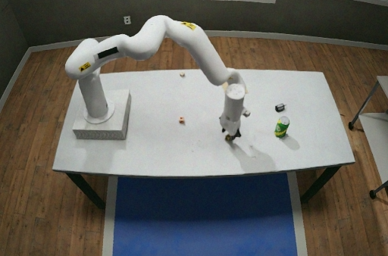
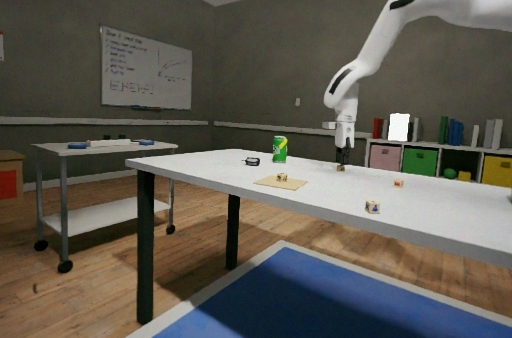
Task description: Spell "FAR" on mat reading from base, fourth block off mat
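table [image 1: 314,90]: one, white | arm [image 1: 189,41]: one | mat [image 2: 280,183]: one, tan, near table edge | can [image 1: 281,126]: one, green | blocks: four – one on mat [image 2: 282,177], one under end effector [image 2: 341,168], two apart on table [image 2: 398,183] [image 2: 372,207] | end effector [image 1: 230,135]: partly open, straddling block, gripping nothing
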